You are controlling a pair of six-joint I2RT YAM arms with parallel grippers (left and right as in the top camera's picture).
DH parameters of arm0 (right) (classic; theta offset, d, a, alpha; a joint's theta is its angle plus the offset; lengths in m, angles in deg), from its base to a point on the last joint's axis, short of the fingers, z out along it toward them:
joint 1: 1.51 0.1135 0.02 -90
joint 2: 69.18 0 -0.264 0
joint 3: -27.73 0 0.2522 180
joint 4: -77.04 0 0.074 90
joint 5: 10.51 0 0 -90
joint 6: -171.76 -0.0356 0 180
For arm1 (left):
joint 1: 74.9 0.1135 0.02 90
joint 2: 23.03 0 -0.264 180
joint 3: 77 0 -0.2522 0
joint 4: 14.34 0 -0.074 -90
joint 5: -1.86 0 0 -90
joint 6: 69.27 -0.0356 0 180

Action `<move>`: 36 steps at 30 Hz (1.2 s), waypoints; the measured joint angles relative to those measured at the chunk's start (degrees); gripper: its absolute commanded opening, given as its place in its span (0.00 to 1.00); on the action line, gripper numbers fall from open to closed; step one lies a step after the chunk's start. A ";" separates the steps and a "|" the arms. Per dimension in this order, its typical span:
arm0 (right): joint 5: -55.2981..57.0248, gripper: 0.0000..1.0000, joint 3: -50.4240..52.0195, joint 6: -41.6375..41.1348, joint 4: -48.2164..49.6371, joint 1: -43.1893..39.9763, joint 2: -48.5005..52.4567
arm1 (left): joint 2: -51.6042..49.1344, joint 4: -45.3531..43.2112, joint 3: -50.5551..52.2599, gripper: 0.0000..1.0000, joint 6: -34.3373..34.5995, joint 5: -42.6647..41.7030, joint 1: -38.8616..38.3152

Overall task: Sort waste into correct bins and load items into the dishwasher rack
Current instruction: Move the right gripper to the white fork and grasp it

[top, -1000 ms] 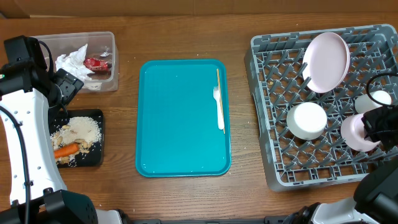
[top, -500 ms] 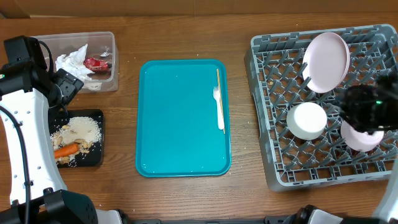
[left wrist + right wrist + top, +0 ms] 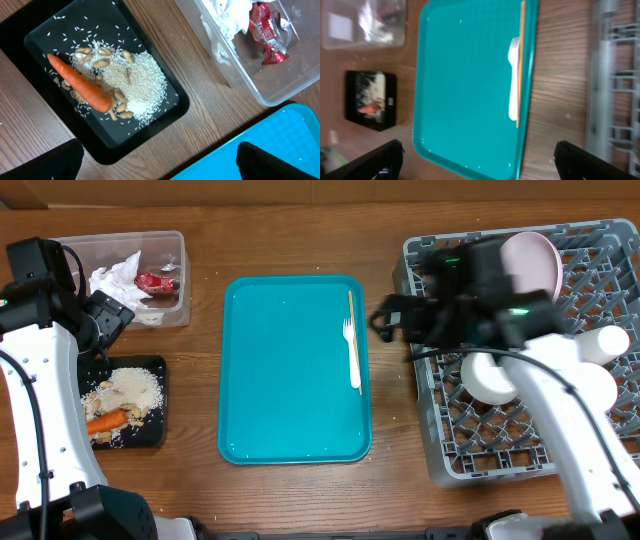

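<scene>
Currently the loading step is in hand, judging by the layout. The plate [image 3: 540, 265], two bowls [image 3: 487, 377] and the cup [image 3: 612, 339] are already sitting in the rack [image 3: 420, 430] at the right edge of the surface. Only the fork [image 3: 353, 358] and the stick [image 3: 351, 310] are lying outside it, on the right side of the teal tray [image 3: 290, 370] at the middle of the surface.

The right claw [image 3: 480, 161] is moving above the gap between the tray and the rack with its fingers spread wide and nothing between them. The left claw [image 3: 160, 164] is hovering equally spread and empty over the bins at the left edge.

The waste appears sorted:
- The carrot [image 3: 80, 82], nuts [image 3: 100, 64] and rice [image 3: 145, 80] are lying in the black tray [image 3: 50, 35].
- Crumpled paper [image 3: 225, 15] and a red wrapper [image 3: 265, 35] are sitting in the clear tub [image 3: 280, 95] at the far left corner.

The next move probably calls for lowering the right claw onto the fork and turning the fingers across its thin handle.

Obstacles:
- The stick is lying just beside the fork, possibly touching it, so one pinch is likely to catch both or flick one away.
- Both pieces are lying flat, so the fingertips need to work almost at the tray floor.
- The tray rim and the rack's left wall are standing between pickup and placement.
- The dishes are already taking up much of the rack's right and far parts.
</scene>
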 measured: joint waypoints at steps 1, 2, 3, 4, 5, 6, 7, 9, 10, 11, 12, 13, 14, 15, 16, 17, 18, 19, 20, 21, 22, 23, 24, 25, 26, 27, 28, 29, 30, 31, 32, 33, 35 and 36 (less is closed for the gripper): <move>2.05 1.00 0.00 -0.52 1.25 2.16 1.20 | 0.00 0.00 0.00 1.00 0.00 -0.02 0.00; 3.61 1.00 0.00 -1.07 2.40 3.98 2.45 | 0.00 -0.02 0.00 1.00 0.00 -0.02 0.00; 5.77 1.00 0.00 -1.97 3.82 6.08 4.13 | 0.00 -0.02 0.00 1.00 0.00 -0.02 0.00; 7.56 1.00 0.00 -2.82 5.16 7.74 5.86 | 0.00 -0.02 0.00 1.00 0.00 -0.02 0.00; 9.70 1.00 0.00 -3.93 6.58 9.51 7.96 | 0.00 0.00 0.00 1.00 0.00 -0.02 0.00; 11.19 0.99 0.00 -4.70 7.52 10.69 9.84 | 0.00 -0.02 0.00 1.00 0.00 -0.02 0.00; 12.70 0.98 0.00 -5.35 8.76 11.61 11.63 | 0.00 -0.02 0.00 1.00 0.00 -0.02 0.00; 14.71 0.97 0.00 -6.14 11.04 12.96 15.56 | 0.00 0.00 0.00 1.00 0.00 -0.02 0.00; 15.21 0.95 0.00 -6.45 11.58 13.38 17.11 | 0.00 0.00 0.00 1.00 0.00 -0.02 0.00; 15.82 0.95 0.00 -6.67 12.13 13.75 18.84 | 0.00 0.00 0.00 1.00 0.00 -0.02 0.00; 16.13 0.94 0.00 -6.73 12.37 14.01 20.02 | 0.00 -0.02 0.00 1.00 0.00 -0.02 0.00; 16.72 0.94 0.00 -6.95 12.79 14.23 21.92 | 0.00 -0.02 0.00 1.00 0.00 -0.02 0.00; 17.07 0.94 0.00 -7.08 12.98 14.34 23.08 | 0.00 0.00 0.00 1.00 0.00 -0.02 0.00; 17.27 0.94 0.00 -7.26 13.33 14.38 24.30 | 0.00 -0.02 0.00 1.00 0.00 -0.02 0.00; 17.46 0.94 0.00 -7.32 13.55 14.38 25.14 | 0.00 0.00 0.00 1.00 0.00 -0.02 0.00; 17.64 0.94 0.00 -7.32 13.79 14.38 26.03 | 0.00 0.00 0.00 1.00 0.00 -0.02 0.00; 17.88 0.93 0.00 -7.32 14.03 14.38 26.69 | 0.00 0.00 0.00 1.00 0.00 -0.02 0.00; 18.10 0.93 0.00 -7.32 14.34 14.40 27.32 | 0.00 0.00 0.00 1.00 0.00 -0.02 0.00; 18.16 0.92 0.00 -7.30 14.38 14.38 27.71 | 0.00 0.00 0.00 1.00 0.00 -0.02 0.00; 18.29 0.91 0.00 -7.34 14.43 14.40 28.15 | 0.00 0.00 0.00 1.00 0.00 -0.02 0.00; 18.34 0.91 0.00 -7.34 14.47 14.38 28.35 | 0.00 0.00 0.00 1.00 0.00 -0.02 0.00; 18.32 0.90 0.00 -7.39 14.53 14.38 28.65 | 0.00 -0.02 0.00 1.00 0.00 -0.02 0.00; 18.32 0.89 0.00 -7.43 14.60 14.40 28.94 | 0.00 0.00 0.00 1.00 0.00 0.00 0.00; 18.32 0.89 0.00 -7.52 14.58 14.40 29.14 | 0.00 -0.02 0.00 1.00 0.00 -0.02 0.00; 18.32 0.89 0.00 -7.50 14.56 14.47 29.42 | 0.00 0.00 0.00 1.00 0.00 -0.02 0.00; 18.32 0.88 0.00 -7.52 14.60 14.51 29.55 | 0.00 0.00 0.00 1.00 0.00 -0.02 0.00; 18.32 0.88 0.00 -7.61 14.67 14.64 29.75 | 0.00 0.00 0.00 1.00 0.00 -0.02 0.00; 18.34 0.88 0.00 -7.69 14.71 14.82 29.94 | 0.00 0.00 0.00 1.00 0.00 -0.02 0.00; 18.36 0.88 0.00 -7.72 14.78 15.04 30.10 | 0.00 0.00 0.00 1.00 0.00 -0.02 0.00; 18.36 0.87 0.00 -7.69 14.86 15.23 30.36 | 0.00 -0.02 0.00 1.00 0.00 -0.02 0.00; 18.34 0.87 0.00 -7.76 15.10 15.52 30.71 | 0.00 0.00 0.00 1.00 0.00 -0.02 0.00; 18.32 0.87 0.00 -7.91 15.19 15.80 31.12 | 0.00 0.00 0.00 1.00 0.00 -0.02 0.00; 18.78 0.86 -0.11 -8.13 15.15 16.26 31.76 | 0.00 0.00 0.00 1.00 0.00 -0.02 0.00; 18.56 0.86 -0.11 -8.37 15.28 16.33 31.76 | 0.00 0.00 0.00 1.00 0.00 -0.02 0.00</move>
